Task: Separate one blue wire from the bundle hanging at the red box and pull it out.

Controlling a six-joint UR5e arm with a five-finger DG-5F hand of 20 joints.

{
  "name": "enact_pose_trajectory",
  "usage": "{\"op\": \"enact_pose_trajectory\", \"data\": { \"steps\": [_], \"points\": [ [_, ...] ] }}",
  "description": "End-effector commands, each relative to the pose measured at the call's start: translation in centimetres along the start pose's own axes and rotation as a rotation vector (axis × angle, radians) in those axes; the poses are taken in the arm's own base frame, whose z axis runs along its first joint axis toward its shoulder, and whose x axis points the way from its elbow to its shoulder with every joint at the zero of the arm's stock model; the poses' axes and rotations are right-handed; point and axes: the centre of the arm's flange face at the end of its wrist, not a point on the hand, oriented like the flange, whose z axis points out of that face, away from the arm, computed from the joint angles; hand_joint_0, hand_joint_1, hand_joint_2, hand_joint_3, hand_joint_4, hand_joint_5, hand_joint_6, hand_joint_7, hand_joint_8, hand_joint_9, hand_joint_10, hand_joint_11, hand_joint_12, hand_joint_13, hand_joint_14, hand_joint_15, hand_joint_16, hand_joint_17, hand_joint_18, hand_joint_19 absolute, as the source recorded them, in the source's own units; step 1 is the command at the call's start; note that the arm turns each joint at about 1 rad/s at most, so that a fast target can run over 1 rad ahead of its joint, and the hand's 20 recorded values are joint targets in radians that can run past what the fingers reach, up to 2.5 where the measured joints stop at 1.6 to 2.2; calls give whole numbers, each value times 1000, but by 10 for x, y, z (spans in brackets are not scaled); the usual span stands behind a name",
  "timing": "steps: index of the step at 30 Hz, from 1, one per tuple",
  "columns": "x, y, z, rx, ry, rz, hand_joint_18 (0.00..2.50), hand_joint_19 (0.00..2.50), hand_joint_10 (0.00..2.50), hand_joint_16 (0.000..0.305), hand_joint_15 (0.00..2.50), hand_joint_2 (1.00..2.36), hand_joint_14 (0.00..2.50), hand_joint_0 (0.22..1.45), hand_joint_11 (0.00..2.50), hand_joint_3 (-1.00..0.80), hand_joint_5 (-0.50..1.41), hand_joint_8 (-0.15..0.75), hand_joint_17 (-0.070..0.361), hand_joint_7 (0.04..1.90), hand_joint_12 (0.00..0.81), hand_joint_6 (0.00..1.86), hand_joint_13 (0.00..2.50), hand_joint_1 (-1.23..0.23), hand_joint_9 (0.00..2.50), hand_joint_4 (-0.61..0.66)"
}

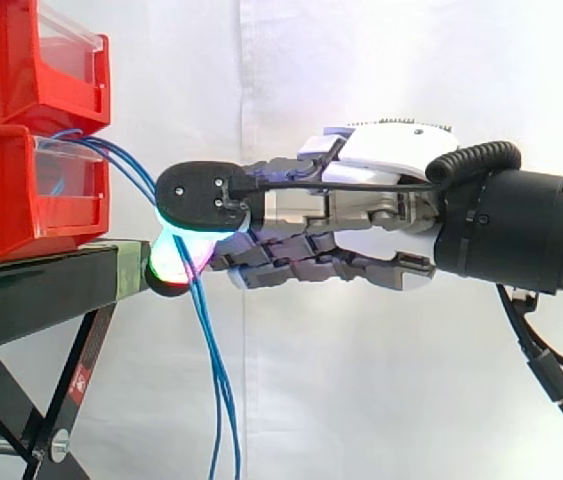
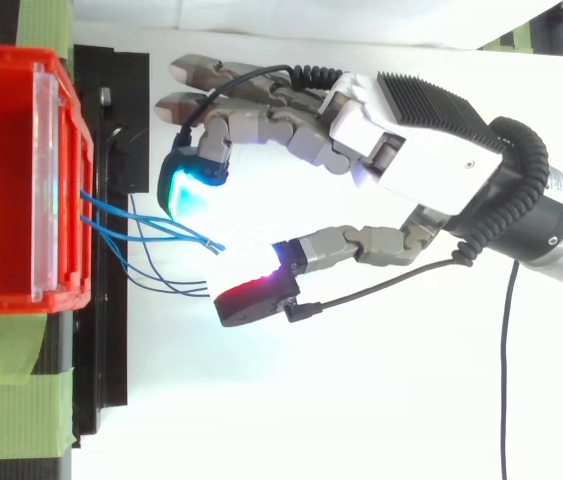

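Several thin blue wires point(image 1: 213, 370) leave the front of the lower red bin point(image 1: 16, 195) and hang down past the stand's edge. From above, the wires point(image 2: 151, 225) fan out from the red bin point(image 2: 1, 180) toward the hand. My hand point(image 1: 361, 210) reaches in level from the right, its glowing pads right at the bundle. In the top view the hand point(image 2: 411, 150) has one finger bent, with its cyan pad point(image 2: 189, 190) on one side of the wires. The thumb's red-white pad point(image 2: 246, 290) is on the other side. A small gap shows between the two pads, and the other fingers lie straight.
A second red bin point(image 1: 31, 60) is stacked on the lower one. Both rest on a black stand point(image 1: 41, 290) with crossed legs. Green tape point(image 2: 21, 410) marks the stand's near end. A white curtain hangs behind.
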Motion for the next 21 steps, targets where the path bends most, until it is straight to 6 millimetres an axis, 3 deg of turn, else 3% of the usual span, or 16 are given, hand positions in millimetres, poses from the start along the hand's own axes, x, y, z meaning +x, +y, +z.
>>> {"op": "enact_pose_trajectory", "data": {
  "steps": [1, 21],
  "points": [
    [-1, -1, 0, 4, 1, -2, 121, 264, 4, 51, 143, 1000, 4, 596, 145, -500, -156, 297, 114, 1294, 352, 544, 230, -663, 382, 271],
    [-1, 1, 1, -7, -7, 10, 189, 290, 5, 48, 167, 1007, 6, 617, 166, -424, -167, 305, 109, 1238, 355, 614, 282, -674, 427, 264]
  ]
}}
